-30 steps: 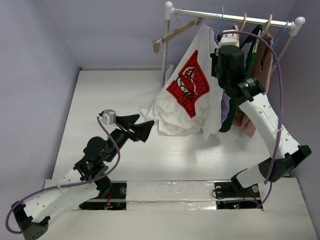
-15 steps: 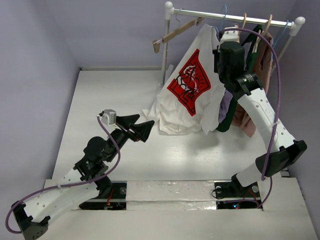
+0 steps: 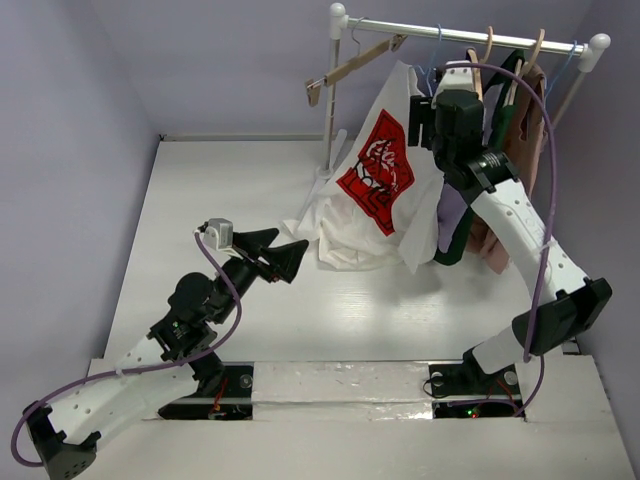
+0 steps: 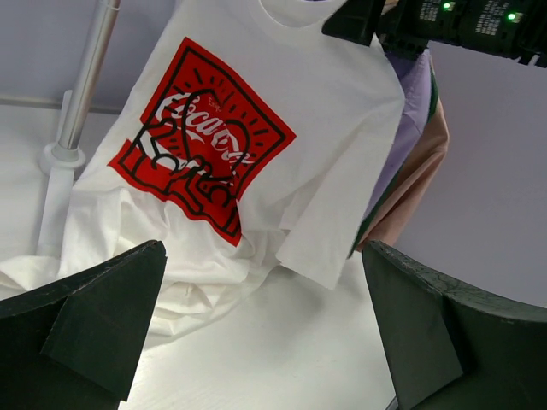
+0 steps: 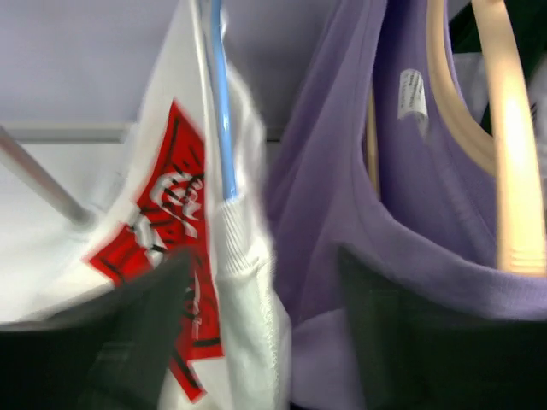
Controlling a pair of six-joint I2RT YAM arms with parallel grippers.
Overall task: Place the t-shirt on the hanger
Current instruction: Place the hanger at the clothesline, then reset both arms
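Observation:
The white t-shirt (image 3: 375, 190) with its red print hangs from the rack, and its hem is bunched on the table. The thin light-blue hanger (image 5: 220, 102) runs down into the collar (image 5: 244, 256); its hook (image 3: 437, 45) is up at the rail. My right gripper (image 3: 428, 108) is at the collar, open, with jaws apart either side of the white fabric (image 5: 263, 256). My left gripper (image 3: 290, 241) hovers high over the table, left of the hem. It is open and holds nothing, and it faces the t-shirt (image 4: 256, 102).
The rail (image 3: 480, 37) stands on a white post (image 3: 331, 110). A bare tan wooden hanger (image 3: 350, 65) juts out to the left. A purple shirt (image 5: 359, 171) on a wooden hanger (image 5: 513, 154) hangs right beside the t-shirt, then dark green and brown garments (image 3: 520, 130).
My right gripper has opened and let go; it sank slightly. The t-shirt swung, its print turning. The left arm has not moved.

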